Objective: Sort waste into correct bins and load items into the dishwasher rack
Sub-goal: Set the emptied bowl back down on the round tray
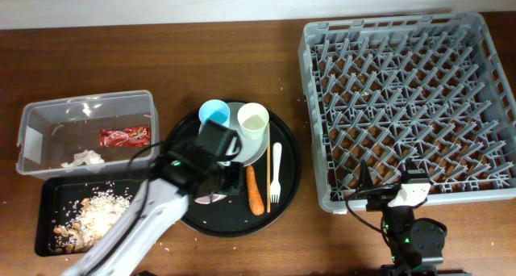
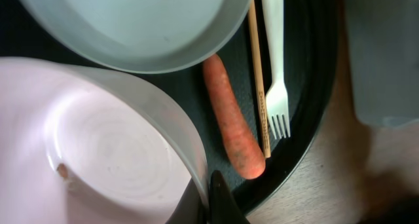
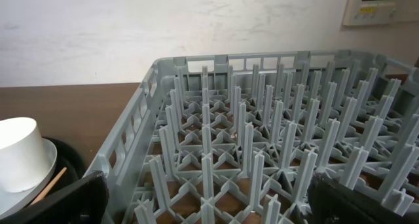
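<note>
My left gripper (image 2: 208, 199) is shut on the rim of the small pinkish-white bowl (image 2: 98, 145), one finger inside and one outside. The bowl (image 1: 211, 199) is held above the round black tray, mostly hidden under my left arm. Beside it lie the orange carrot (image 2: 232, 119), the chopsticks (image 2: 260, 80) and the white fork (image 2: 276, 67). A blue cup (image 1: 214, 112) and a cream cup (image 1: 252, 120) stand on the pale plate (image 1: 242, 151). My right gripper (image 3: 209, 204) hangs open at the front edge of the grey dishwasher rack (image 3: 262, 139), holding nothing.
The clear tub (image 1: 89, 101) at the left holds a red wrapper (image 1: 124, 135) and white tissue (image 1: 85, 157). In front of it the black rectangular tray (image 1: 48, 195) holds rice scraps (image 1: 101, 211). The round black tray (image 1: 288, 159) lies between the bins and the rack (image 1: 407, 98).
</note>
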Controlling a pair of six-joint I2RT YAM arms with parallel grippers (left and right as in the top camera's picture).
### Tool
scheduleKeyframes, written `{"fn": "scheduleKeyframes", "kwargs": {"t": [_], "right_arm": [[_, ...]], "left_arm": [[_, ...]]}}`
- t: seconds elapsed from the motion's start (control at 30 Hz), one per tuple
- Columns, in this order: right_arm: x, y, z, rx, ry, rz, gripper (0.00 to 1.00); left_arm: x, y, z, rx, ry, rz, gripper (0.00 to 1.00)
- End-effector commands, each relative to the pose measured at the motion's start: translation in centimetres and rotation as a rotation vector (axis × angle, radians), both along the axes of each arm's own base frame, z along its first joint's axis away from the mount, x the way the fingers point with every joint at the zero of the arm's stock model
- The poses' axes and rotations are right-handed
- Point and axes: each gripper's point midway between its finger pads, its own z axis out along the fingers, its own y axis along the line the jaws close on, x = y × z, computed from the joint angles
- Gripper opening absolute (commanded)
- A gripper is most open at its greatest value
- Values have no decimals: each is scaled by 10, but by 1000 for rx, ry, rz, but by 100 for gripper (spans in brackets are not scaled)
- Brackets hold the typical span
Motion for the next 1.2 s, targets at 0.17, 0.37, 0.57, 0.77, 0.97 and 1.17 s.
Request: {"fn": "scheduleKeyframes", "kwargs": {"t": [0.17, 0.37, 0.57, 0.77, 0.97, 1.17], "right_arm": [[0, -3, -2, 1, 3, -15, 99], [0, -3, -2, 1, 3, -15, 98], [0, -3, -2, 1, 3, -15, 99], [0, -3, -2, 1, 3, -15, 99], [0, -3, -2, 1, 3, -15, 99], [0, -3, -2, 1, 3, -15, 99]], "left_arm": [[-1, -20, -68, 115, 158, -26, 0], [-2, -19, -69, 119, 164, -27, 24], [1, -19, -67, 124, 148, -35, 46], [9, -41, -12, -4, 18, -70, 51], [27, 46, -21, 276, 6, 129, 45], [28, 108, -34, 304, 90, 319, 45]]}}
